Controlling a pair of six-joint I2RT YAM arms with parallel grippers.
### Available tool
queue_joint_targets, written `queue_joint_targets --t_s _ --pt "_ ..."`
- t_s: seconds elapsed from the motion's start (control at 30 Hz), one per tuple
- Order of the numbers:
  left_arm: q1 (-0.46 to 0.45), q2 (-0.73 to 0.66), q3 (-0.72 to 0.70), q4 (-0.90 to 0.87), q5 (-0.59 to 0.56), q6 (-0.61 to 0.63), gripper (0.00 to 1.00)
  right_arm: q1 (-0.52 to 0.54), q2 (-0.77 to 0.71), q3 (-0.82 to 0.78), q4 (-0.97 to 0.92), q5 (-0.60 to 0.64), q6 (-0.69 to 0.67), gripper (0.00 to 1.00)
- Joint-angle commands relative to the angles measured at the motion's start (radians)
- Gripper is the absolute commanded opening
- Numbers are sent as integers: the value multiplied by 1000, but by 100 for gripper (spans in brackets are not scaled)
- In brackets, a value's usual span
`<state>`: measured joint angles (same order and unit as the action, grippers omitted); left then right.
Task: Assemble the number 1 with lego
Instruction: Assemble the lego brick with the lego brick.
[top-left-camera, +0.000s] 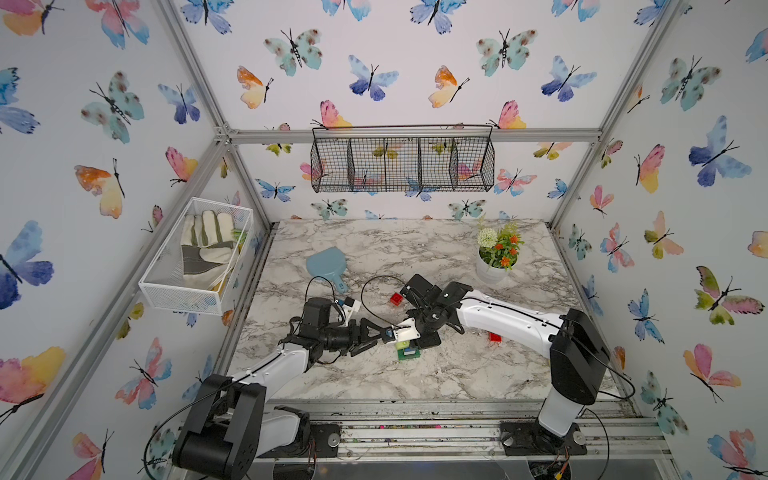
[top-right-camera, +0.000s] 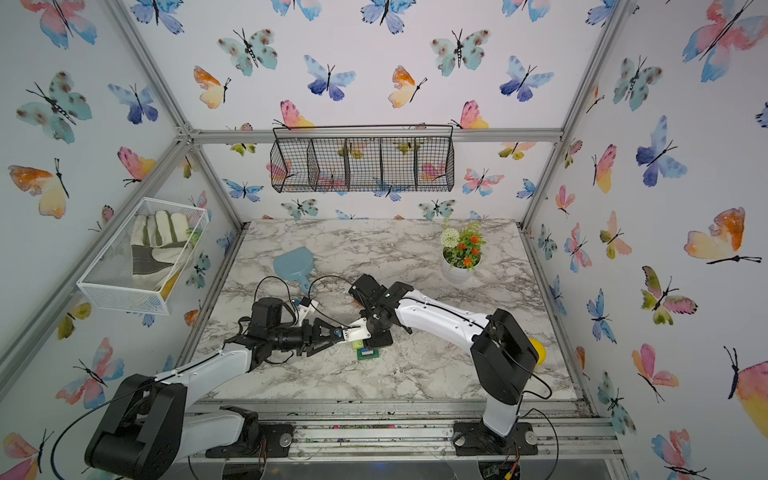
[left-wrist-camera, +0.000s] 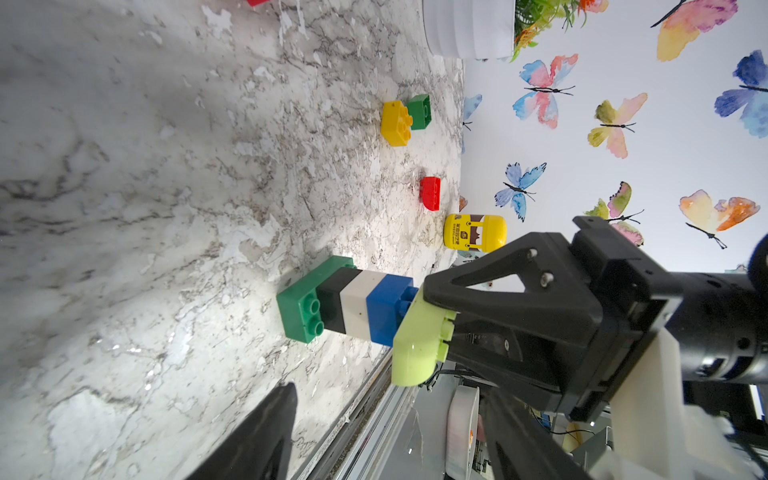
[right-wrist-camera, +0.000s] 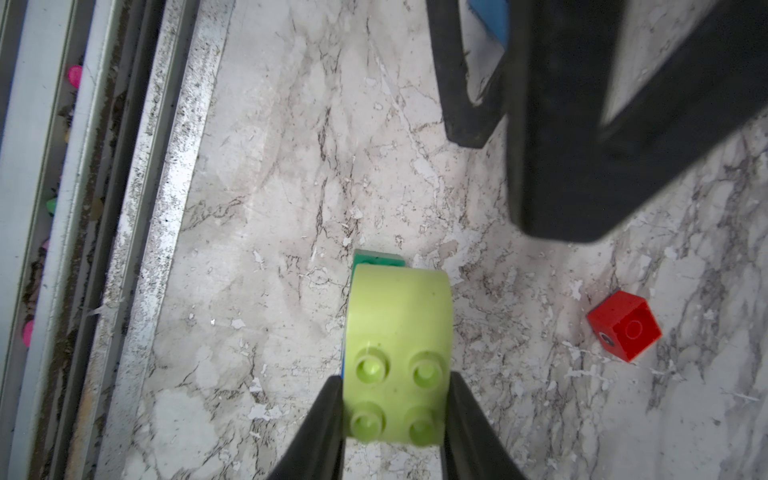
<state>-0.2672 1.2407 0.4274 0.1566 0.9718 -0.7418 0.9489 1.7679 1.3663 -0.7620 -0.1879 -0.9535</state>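
The right gripper (right-wrist-camera: 395, 380) clamps the lime brick (right-wrist-camera: 399, 324) by its sides, leaving its underside free to seat on the blue top of the stack (left-wrist-camera: 353, 303). The left gripper (top-left-camera: 382, 334) stands wide and empty beside the stack, likely to brace it.

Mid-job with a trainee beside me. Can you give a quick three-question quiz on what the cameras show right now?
1. Which colour of brick sits directly on the wide green plastic base brick? A white, B black, C blue.
2. True or false: the right gripper is shut on the lime rounded plastic brick.
3. Fill in: the left gripper has its jaws ____ (open or shut).
Key: 1 B; 2 true; 3 open.
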Motion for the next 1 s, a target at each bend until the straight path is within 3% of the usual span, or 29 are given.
queue_joint_targets --t_s 0.0,0.97 --pt "6 -1 -1 2 34 17 75 7 4 22 -56 -16 11 2" --pt "14 -5 1 -3 37 24 75 5 7 -26 -40 28 12 2"
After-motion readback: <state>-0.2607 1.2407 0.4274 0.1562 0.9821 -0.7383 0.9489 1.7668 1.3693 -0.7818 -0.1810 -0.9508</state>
